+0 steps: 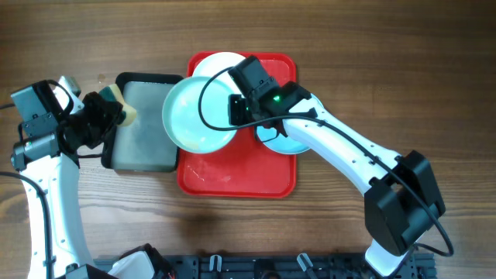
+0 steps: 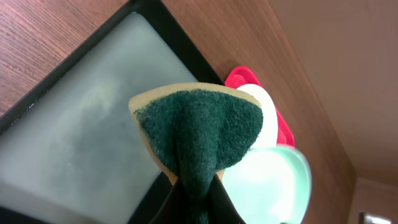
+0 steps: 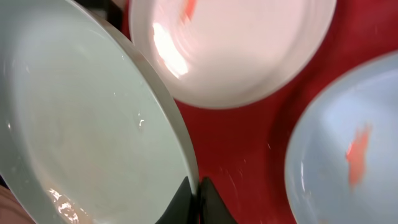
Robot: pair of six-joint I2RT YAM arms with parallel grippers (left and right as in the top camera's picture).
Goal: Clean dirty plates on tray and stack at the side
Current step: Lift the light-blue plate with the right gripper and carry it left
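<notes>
My right gripper [image 3: 198, 186] is shut on the rim of a pale blue-green plate [image 3: 74, 124]. Seen from overhead, that plate [image 1: 194, 116] sits tilted over the left edge of the red tray [image 1: 232, 182], with my right gripper [image 1: 236, 115] at its right rim. A white plate [image 3: 230, 43] with an orange smear lies at the tray's far end. Another light blue plate [image 3: 329, 168], also smeared, lies on the tray under my right arm. My left gripper [image 2: 198, 193] is shut on a green-and-yellow sponge [image 2: 199, 124] held over the grey tray.
A black-rimmed grey tray [image 1: 143, 132] lies just left of the red tray, its right edge under the held plate. Bare wooden table surrounds both trays. A dark rack [image 1: 256, 267] runs along the near edge.
</notes>
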